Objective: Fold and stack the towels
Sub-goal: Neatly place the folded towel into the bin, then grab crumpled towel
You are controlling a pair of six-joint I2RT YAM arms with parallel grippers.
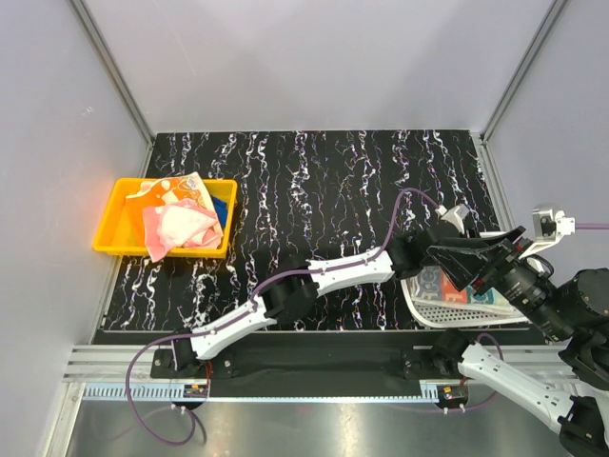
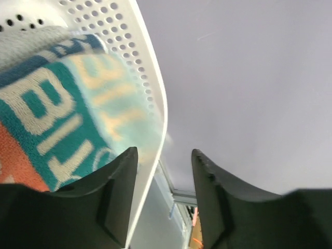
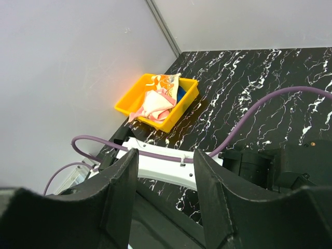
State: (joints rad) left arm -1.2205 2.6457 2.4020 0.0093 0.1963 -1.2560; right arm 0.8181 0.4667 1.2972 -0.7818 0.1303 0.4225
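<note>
Your left gripper (image 2: 164,155), fingers spread and empty, hovers at the rim of the white mesh basket (image 2: 150,78), the printed towel (image 2: 57,114) inside just beside it. Close here and you may pinch plastic, dragging the basket. Your right gripper (image 3: 165,155), also spread, hangs aloft; more towels (image 1: 181,224) lie in the yellow tray (image 1: 107,238).

Your cell as inspected: black marble-patterned tabletop (image 1: 324,190) with white veining, plain pale grey panel walls (image 1: 314,57) on three sides, slanted aluminium corner posts (image 1: 112,71), slotted aluminium rail (image 1: 114,367) along your near edge, brushed grey metal surface (image 1: 314,428) below, even diffuse light.
</note>
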